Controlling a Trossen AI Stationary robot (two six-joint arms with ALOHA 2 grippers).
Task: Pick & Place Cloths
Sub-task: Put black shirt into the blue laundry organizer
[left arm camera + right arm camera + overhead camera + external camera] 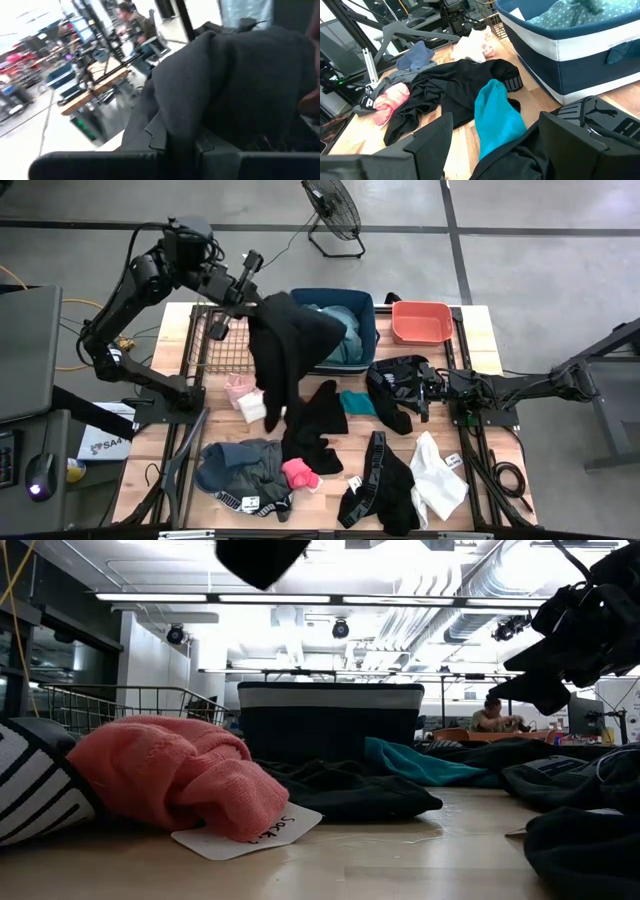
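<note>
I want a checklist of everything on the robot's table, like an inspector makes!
Surface: wooden table, mostly covered.
Job's things: large black garment hanging from the left gripper; teal cloth, pink sock, white cloth lying on the table; blue bin.
Clutter: coral tub, wire basket.
Grippers: left shut on the garment; right gripper open, low over black cloths.
Cables: coil by the table's right edge.
Surroundings: floor fan; person at a far desk.
</note>
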